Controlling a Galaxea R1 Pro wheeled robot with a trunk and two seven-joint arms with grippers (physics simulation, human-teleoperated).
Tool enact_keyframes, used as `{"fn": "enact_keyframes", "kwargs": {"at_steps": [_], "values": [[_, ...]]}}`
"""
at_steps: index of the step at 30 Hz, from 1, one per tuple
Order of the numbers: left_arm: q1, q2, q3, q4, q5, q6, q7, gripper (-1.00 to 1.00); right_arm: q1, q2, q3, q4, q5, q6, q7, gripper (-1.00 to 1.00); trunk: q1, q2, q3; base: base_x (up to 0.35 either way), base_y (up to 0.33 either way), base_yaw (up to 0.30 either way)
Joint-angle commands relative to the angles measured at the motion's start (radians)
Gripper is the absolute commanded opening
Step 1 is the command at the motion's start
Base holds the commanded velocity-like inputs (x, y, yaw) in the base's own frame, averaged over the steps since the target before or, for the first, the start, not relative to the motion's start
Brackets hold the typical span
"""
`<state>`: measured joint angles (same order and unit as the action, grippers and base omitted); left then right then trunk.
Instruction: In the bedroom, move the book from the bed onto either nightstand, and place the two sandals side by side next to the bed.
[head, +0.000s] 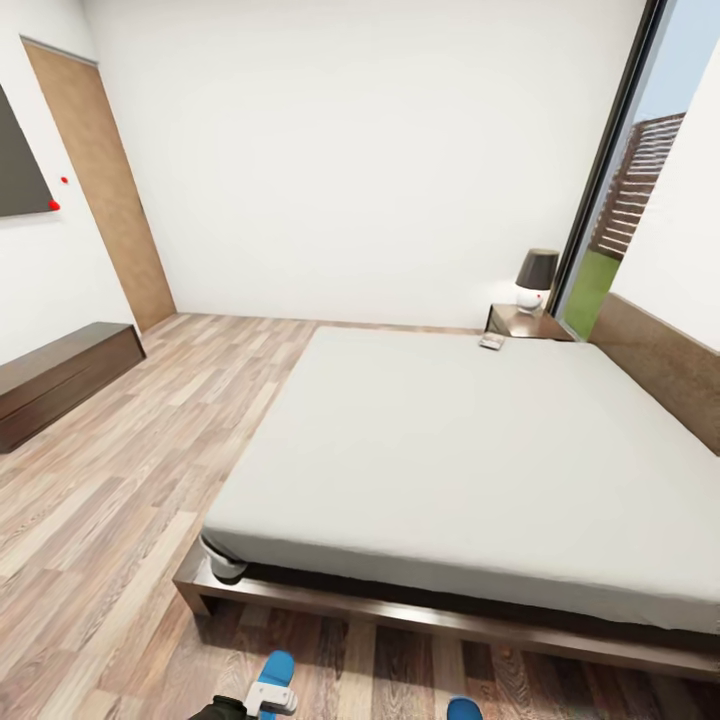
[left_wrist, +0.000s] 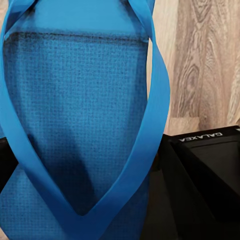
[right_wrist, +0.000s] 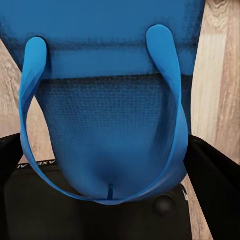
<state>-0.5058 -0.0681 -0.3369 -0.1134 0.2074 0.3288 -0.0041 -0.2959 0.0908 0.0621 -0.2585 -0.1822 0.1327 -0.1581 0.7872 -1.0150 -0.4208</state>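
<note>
sandals: one blue sandal (left_wrist: 80, 125) fills the left pincer's camera and the other sandal (right_wrist: 110, 110) the right's, each apparently gripped, heels pointing toward the bed (head: 470, 440). floor just before the bed's long side lies directly ahead. the book (head: 491, 341) rests at the far mattress corner beside the nightstand (head: 525, 322).

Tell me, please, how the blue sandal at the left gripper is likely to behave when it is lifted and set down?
The sandal looks thin and flat, so it is probably light and may flex somewhat. Its strap is a narrow band arching off the sole and would likely give if gripped. Laid sole-down on the wood floor, it should lie flat, not roll.
</note>
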Motion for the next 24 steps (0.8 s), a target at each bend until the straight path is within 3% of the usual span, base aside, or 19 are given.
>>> {"fn": "enact_keyframes", "kwargs": {"at_steps": [1,15,24], "values": [[0.000,0.001,-0.008,-0.002,0.007,0.006,-0.002,-1.00,0.000,0.000,0.007,-0.002,-0.010,0.005,-0.006,-1.00,0.004,-0.008,-0.006,0.000,0.000,-0.061],[-0.001,-0.004,-0.008,-0.005,0.009,0.008,-0.003,-1.00,0.000,0.000,0.007,-0.003,-0.010,0.005,-0.006,-1.00,0.058,-0.106,-0.072,0.000,0.000,-0.020],[-0.004,-0.023,-0.010,-0.008,0.009,0.059,-0.002,-1.00,0.000,-0.002,0.006,-0.003,-0.010,0.005,-0.006,-1.00,0.092,-0.169,-0.115,0.000,0.000,0.000]]}}
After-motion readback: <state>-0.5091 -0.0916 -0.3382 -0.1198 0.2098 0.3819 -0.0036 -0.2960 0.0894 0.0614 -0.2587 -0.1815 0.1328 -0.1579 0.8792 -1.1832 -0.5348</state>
